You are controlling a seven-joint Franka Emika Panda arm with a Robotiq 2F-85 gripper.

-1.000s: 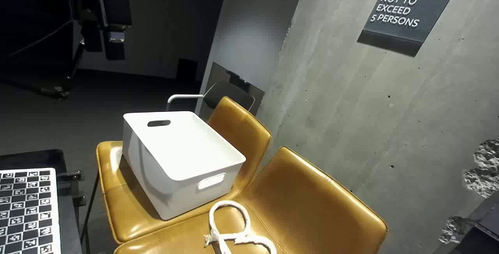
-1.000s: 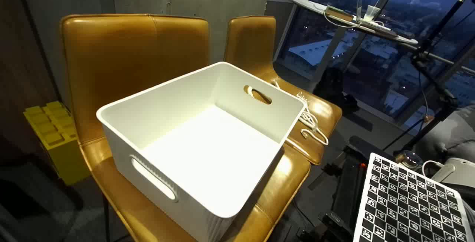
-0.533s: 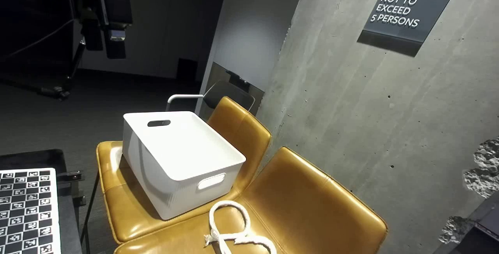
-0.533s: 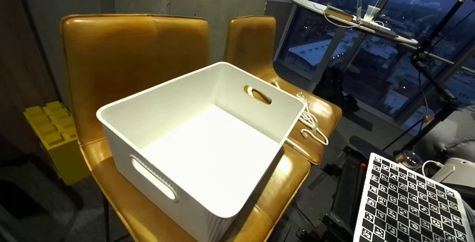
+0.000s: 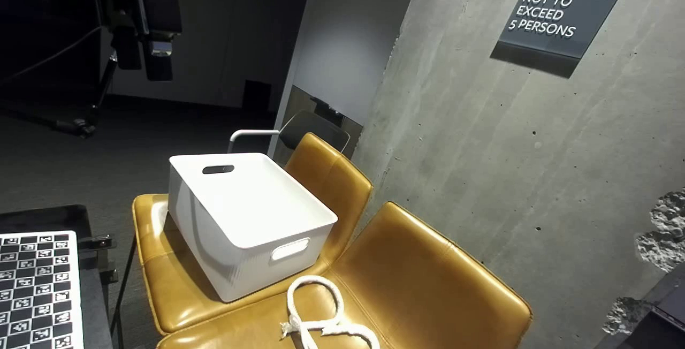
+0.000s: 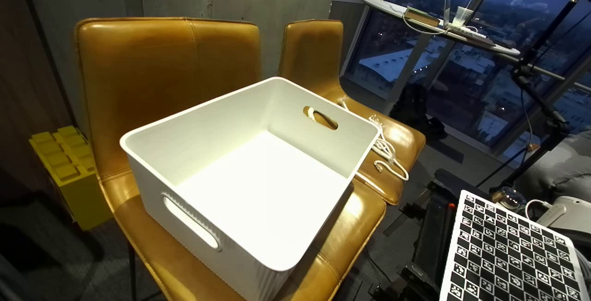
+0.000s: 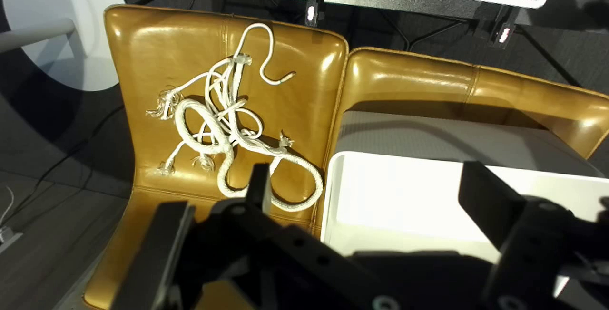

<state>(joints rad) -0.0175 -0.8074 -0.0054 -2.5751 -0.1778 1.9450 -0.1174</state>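
Two tan chairs (image 6: 168, 61), a white bin (image 6: 258, 195), a loose rope (image 7: 221, 147) and a wide-spread gripper (image 7: 368, 179).
The chairs stand side by side; the bin sits flat on one, probably for steady support. On the neighbouring chair, just beside the bin, the rope lies slack in loops — nothing grips it, so its own limpness seems to shape it. The gripper hangs above, its fingers (image 7: 485, 198) well apart and clasping nothing. In the wrist view it masks part of the bin; an exterior view crops the rope — and where it crosses itself, its path is hard to trace.
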